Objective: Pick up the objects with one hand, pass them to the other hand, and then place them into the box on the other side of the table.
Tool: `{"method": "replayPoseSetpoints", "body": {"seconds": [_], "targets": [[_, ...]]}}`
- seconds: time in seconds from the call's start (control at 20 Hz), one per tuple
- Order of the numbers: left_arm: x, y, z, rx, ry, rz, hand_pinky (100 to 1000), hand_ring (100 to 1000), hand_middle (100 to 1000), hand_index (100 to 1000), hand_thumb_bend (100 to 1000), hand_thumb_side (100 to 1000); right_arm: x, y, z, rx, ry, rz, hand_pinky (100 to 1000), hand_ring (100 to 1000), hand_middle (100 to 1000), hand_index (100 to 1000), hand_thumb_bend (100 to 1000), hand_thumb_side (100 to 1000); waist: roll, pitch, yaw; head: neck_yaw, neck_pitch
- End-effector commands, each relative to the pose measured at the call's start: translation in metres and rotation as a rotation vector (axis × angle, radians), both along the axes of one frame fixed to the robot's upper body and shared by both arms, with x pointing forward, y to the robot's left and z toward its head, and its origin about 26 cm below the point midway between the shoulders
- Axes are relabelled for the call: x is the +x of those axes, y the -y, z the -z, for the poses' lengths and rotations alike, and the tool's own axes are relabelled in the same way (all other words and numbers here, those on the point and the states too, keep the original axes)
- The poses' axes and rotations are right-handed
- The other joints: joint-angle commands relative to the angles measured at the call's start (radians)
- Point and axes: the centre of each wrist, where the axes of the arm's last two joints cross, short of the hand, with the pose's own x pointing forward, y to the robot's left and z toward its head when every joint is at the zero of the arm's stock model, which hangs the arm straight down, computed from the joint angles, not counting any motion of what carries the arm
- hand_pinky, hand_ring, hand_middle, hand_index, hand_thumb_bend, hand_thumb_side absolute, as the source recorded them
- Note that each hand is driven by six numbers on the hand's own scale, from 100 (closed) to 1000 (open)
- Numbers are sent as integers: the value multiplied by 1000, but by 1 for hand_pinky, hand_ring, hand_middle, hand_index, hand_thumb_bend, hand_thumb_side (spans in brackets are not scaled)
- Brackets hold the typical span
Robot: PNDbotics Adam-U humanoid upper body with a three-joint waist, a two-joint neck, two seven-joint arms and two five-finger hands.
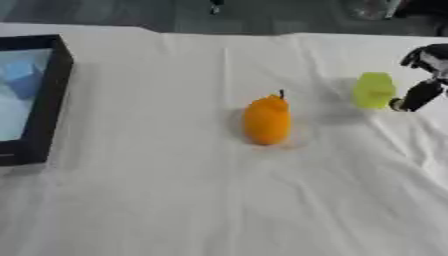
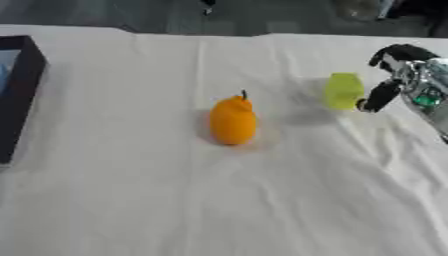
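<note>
Sitting at the nine o'clock edge of the counter [image 1: 175, 210] is a box [image 1: 54, 95] with dark walls; inside it lie pale blue shapes [image 1: 22, 82] that cannot be made out further. A white cloth [image 2: 219, 200], creased in long folds, covers the whole counter.

Near the middle, slightly toward twelve o'clock, stands an orange pear-shaped fruit [image 1: 267, 121] with a short dark stem, upright on the cloth and well apart from the box. It casts a soft shadow to its nine o'clock side.

Toward two o'clock of the fruit stands a yellow-green block [image 2: 343, 91], also upright on the cloth, with nothing resting on it.

At the three o'clock edge the right hand [image 2: 394, 75] reaches in, black fingers [image 2: 381, 96] with silver parts behind them. One finger points down just beside the block's three o'clock side, and another part arches above it. The fingers are spread apart and curved, clamped on nothing; whether the lower finger touches the block cannot be told.

Beyond the twelve o'clock edge of the counter lies a dark floor [image 1: 175, 15].
</note>
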Motion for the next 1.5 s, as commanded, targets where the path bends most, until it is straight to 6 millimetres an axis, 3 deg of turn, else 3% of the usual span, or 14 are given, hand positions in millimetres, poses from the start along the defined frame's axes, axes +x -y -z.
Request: {"method": "replayPoseSetpoints", "body": {"seconds": [0.05, 1.5], "targets": [[-2, -2, -7, 11, 25, -2, 1000, 854, 861, 748, 100, 866, -4, 1, -14, 102, -45, 89, 927, 937, 859, 883, 406, 100, 5, -6, 0, -3, -18], [-1, 0, -8, 3, 32, 2, 1000, 851, 862, 749, 100, 872, 6, -7, -4, 168, -54, 35, 932, 952, 869, 886, 413, 100, -2, 8, 19, -11, -41]]}}
